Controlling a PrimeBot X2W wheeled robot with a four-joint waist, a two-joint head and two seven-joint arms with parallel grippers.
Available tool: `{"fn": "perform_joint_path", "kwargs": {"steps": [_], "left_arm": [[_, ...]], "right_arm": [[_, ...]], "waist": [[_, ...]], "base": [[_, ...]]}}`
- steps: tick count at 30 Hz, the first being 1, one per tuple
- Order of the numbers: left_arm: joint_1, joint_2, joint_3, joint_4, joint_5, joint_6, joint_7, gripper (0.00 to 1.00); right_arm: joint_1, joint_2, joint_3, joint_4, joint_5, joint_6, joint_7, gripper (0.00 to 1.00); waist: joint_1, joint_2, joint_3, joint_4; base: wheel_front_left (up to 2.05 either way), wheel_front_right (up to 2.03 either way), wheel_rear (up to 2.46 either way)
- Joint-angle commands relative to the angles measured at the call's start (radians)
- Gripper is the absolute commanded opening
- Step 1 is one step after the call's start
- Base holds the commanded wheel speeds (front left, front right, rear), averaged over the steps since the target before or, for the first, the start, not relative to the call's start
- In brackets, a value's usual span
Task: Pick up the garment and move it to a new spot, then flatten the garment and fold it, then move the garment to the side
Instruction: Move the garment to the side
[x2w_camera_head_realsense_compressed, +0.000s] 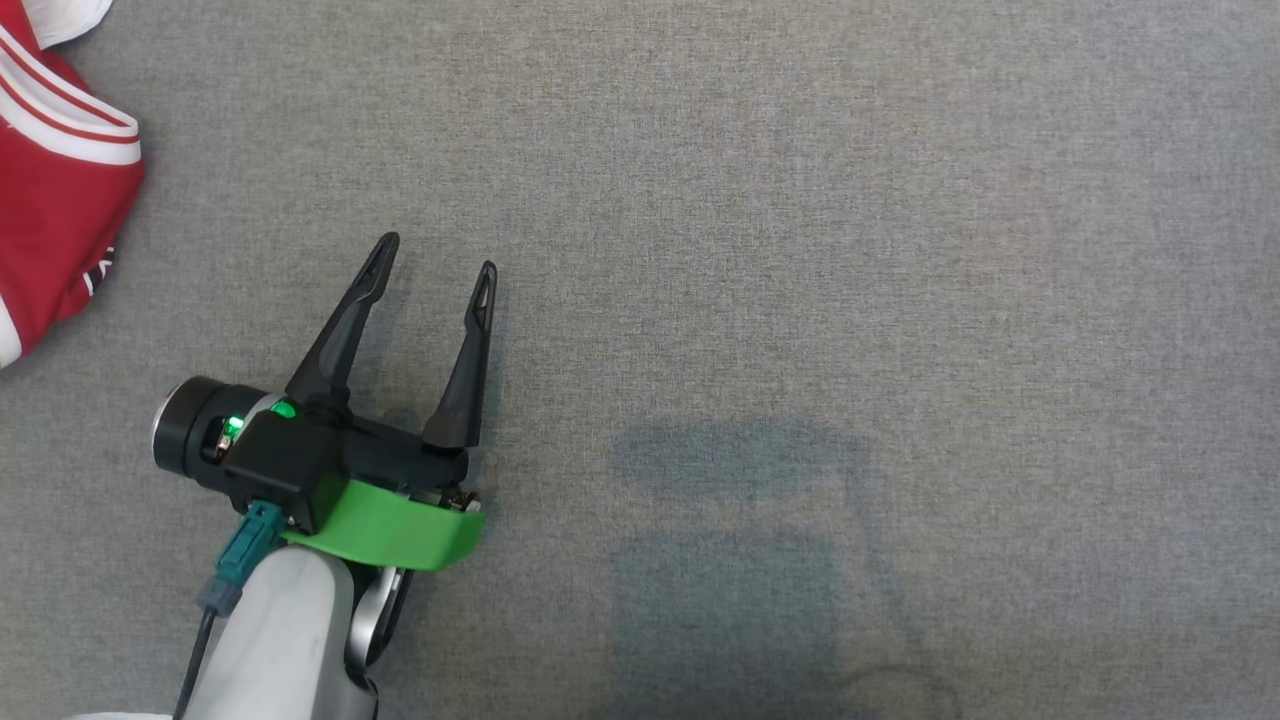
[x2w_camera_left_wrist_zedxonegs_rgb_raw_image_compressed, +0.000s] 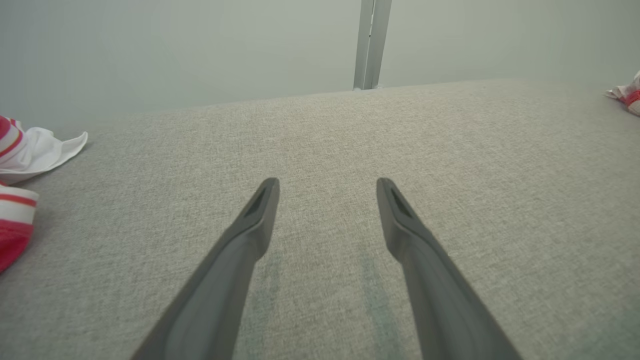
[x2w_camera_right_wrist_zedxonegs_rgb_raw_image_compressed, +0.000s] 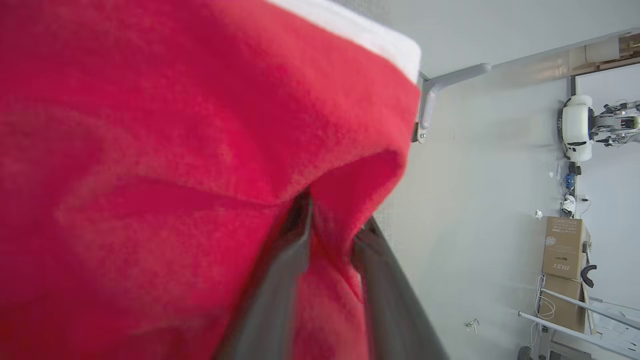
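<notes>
The garment is red with white bands and lies bunched at the upper left of the grey cloth surface. My left gripper rests open over bare surface to its right, holding nothing. From the left wrist, its fingers spread over grey fabric, and the garment sits at the left edge. In the right wrist view, red cloth of the garment hangs close over the lens. My right gripper has a fold of it between its two fingers, which stand a little apart with their tips buried in the cloth.
A scrap of red and white cloth shows at the far right edge of the surface. A pale wall with a metal post stands behind the surface. Past the garment are cardboard boxes and another robot.
</notes>
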Motion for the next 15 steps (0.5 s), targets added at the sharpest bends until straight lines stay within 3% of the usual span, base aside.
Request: {"fn": "perform_joint_path", "kwargs": {"steps": [1,8,15], "left_arm": [[-0.015,-0.001,0.001,-0.009,0.000,0.000,0.000,1.00],[-0.001,-0.013,0.025,-0.033,-0.022,0.004,0.000,1.00],[0.045,-0.054,0.104,0.006,-0.098,0.013,0.000,1.00]], "right_arm": [[0.016,-0.005,-0.007,0.006,-0.016,-0.002,-0.017,1.00],[0.030,0.049,-0.018,-0.045,-0.022,-0.002,-0.148,1.00],[0.101,0.194,-0.065,-0.131,0.019,-0.002,-0.314,1.00]], "waist": [[-0.0001,0.0000,-0.002,-0.001],[-0.0001,0.0000,-0.042,-0.016],[-0.0001,0.0000,-0.159,-0.026]], "base": [[0.00,0.00,0.00],[0.00,0.00,0.00],[0.00,0.00,0.00]]}}
